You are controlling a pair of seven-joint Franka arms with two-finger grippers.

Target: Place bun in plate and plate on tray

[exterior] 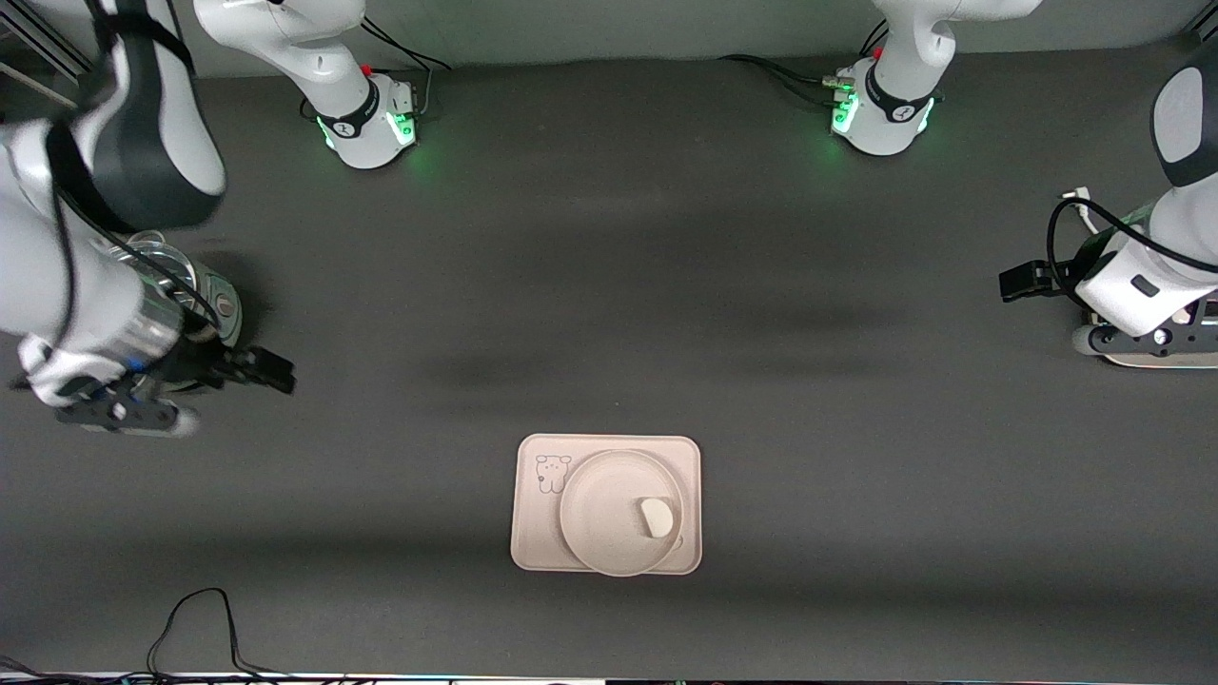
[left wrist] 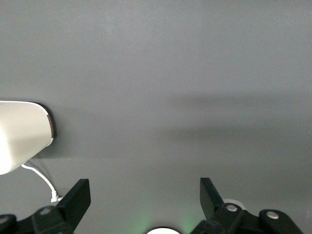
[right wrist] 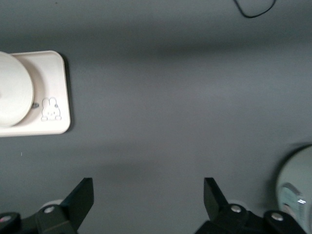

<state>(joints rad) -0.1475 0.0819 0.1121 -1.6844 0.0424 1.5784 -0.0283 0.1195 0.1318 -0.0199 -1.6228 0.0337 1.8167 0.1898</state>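
Note:
The pinkish-cream tray (exterior: 538,533) lies on the dark table near the front camera. The round cream plate (exterior: 599,518) rests on the tray, and the small white bun (exterior: 657,517) lies in the plate, toward the left arm's end. The right wrist view shows the tray (right wrist: 51,87) and part of the plate (right wrist: 12,90); the bun is out of that view. My right gripper (exterior: 271,371) is open and empty at the right arm's end of the table, well away from the tray; its view (right wrist: 147,195) shows bare table between the fingers. My left gripper (exterior: 1013,283) is open and empty at the left arm's end (left wrist: 145,195).
A black cable (exterior: 190,618) loops on the table near the front edge at the right arm's end. The two arm bases (exterior: 366,119) (exterior: 880,109) stand along the table's back edge. A white rounded object shows in the left wrist view.

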